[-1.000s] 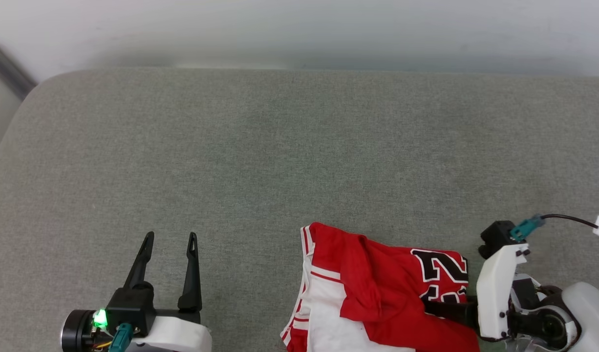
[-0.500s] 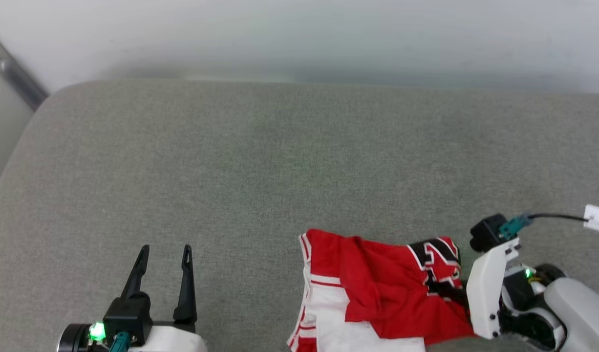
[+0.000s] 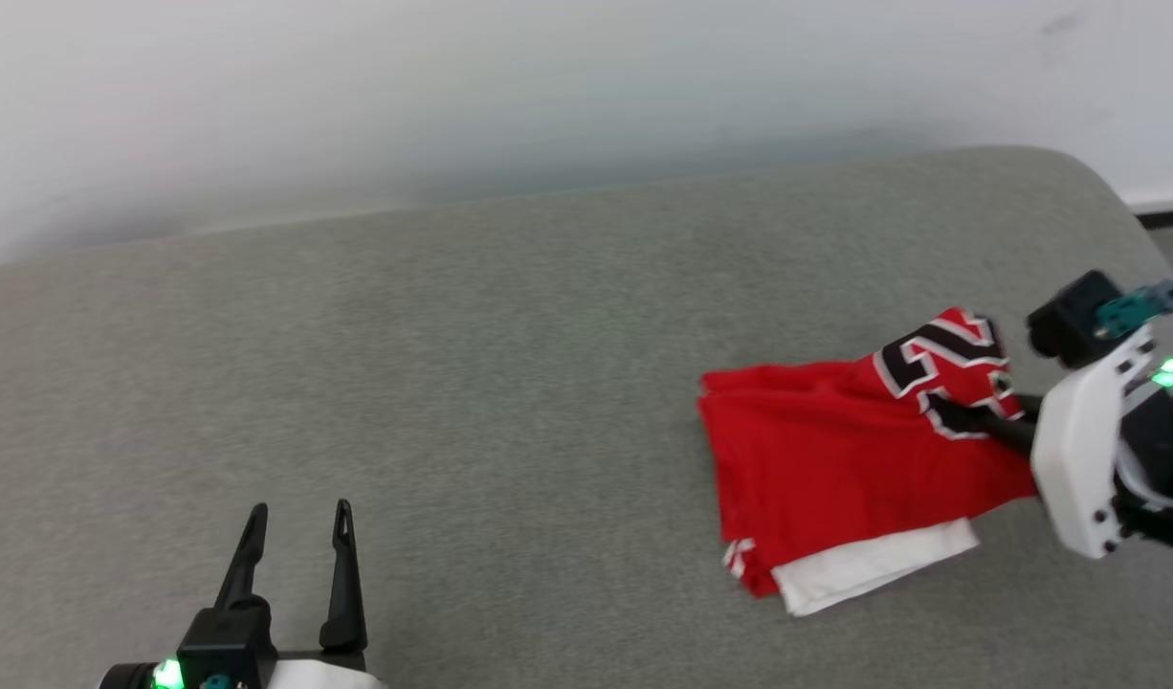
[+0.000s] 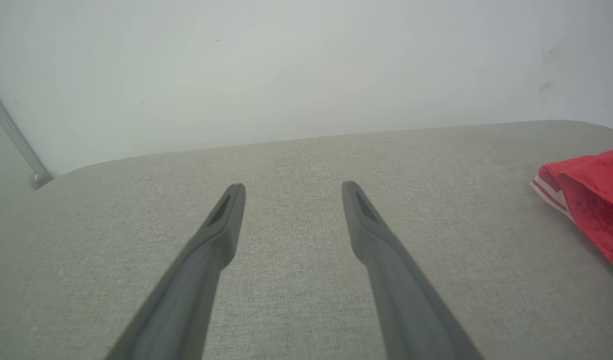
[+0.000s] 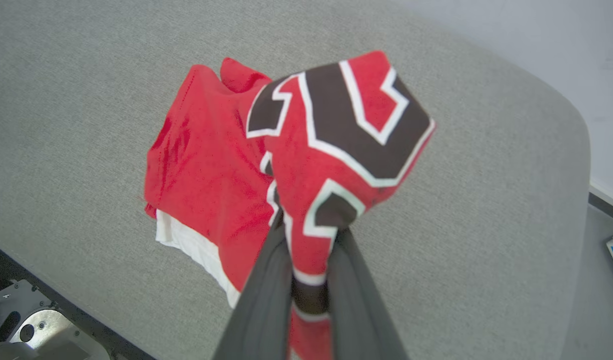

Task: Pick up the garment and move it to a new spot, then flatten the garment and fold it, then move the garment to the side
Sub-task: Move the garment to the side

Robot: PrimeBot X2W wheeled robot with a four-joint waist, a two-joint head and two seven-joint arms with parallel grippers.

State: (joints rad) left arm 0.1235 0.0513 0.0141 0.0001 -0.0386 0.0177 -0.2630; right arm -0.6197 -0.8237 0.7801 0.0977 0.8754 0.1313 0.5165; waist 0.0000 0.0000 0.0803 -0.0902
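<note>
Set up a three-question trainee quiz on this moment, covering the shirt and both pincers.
1. True or false: the left pincer is shut on the garment.
2. Which part of the garment does the right pincer clamp? A) a white sleeve B) the red fabric with the black printed number C) nothing
3. Fill in: at the garment's near edge in the head view, a strip of ___ fabric shows under the red layer.

Key: 1 false, it stands open over the bare grey cushion. 2 B. 3 white.
</note>
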